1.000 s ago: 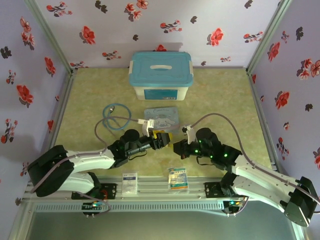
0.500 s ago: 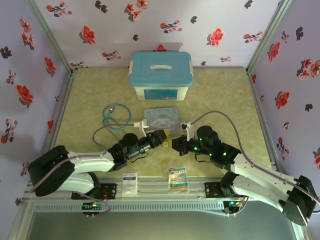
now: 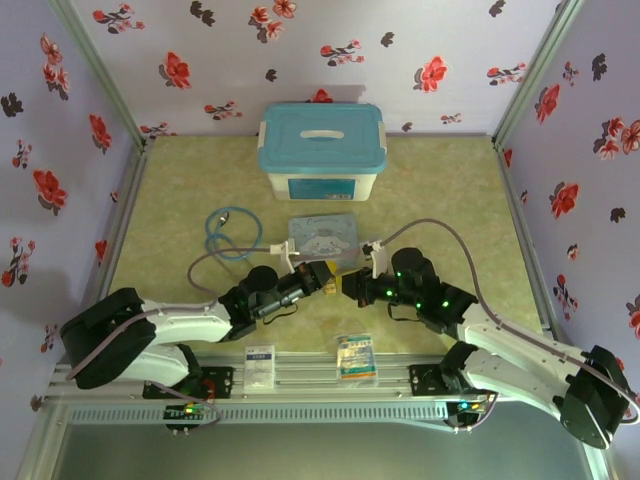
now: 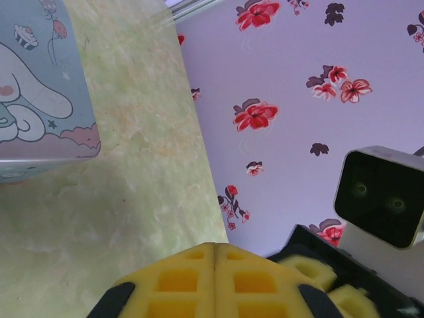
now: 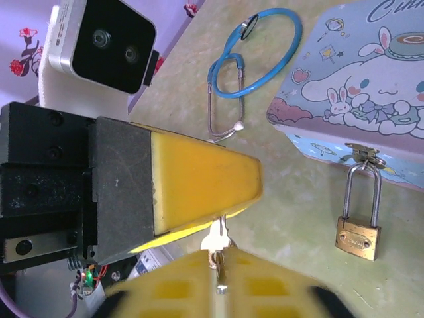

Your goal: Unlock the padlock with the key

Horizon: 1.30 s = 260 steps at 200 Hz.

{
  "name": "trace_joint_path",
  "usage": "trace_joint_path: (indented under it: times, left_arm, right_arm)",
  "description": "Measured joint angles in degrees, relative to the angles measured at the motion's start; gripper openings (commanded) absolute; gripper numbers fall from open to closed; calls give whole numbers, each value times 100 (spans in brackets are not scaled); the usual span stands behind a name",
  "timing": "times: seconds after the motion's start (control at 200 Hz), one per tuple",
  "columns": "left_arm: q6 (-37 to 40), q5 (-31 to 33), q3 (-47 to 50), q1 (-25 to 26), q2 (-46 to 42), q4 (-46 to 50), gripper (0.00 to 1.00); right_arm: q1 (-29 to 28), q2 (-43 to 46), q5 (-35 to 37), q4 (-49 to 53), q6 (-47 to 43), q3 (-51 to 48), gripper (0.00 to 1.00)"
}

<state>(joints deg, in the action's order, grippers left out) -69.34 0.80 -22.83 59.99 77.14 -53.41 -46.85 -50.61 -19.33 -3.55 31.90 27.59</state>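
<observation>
- The step in hand looked like a key handover in mid-air above the bench [image 3: 450,200]. The left gripper [image 3: 322,278] and right gripper [image 3: 351,286] met tip to tip just in front of the cartoon tin [image 3: 322,238].
- The right gripper was letting go of the key [image 5: 216,240], its pads drawn narrow around the shaft and the head sticking out beyond them.
- The left gripper's jaws were closed flush. In the right wrist view the key's head ran up under its yellow tip, but whether it was actually pinched there could not be told.
- The padlock [image 5: 358,236] hung by its shackle from the tin's hasp, body resting on the bench. It lay near both grippers, off to one side, with neither touching it.
- Judging from this, the next move called for one gripper to have a firm hold as the other let go. The blade would then be turned toward the padlock's underside, where the keyhole probably sits, and the small body steadied.
</observation>
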Motion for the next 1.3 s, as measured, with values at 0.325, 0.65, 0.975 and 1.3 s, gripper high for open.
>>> trace_joint_path:
  times: [0.325,0.65,0.975,1.3]
  left_arm:
    - [15,149,-11,-179,-247,2,0]
    - [133,610,-337,-232,-417,-636,0]
    - [133,678,-369,-278,-415,-881,0]
    - [131,675,-372,-278,-413,-968,0]
  right_arm:
    - [199,173,-22,-1742,1152,-632,90]
    - [214,-577,15,-4426,2872,-999,71]
    - [212,-833,-24,-5368,3228,-999,55]
    - [212,-1388,-70,-5840,3344,-997,40]
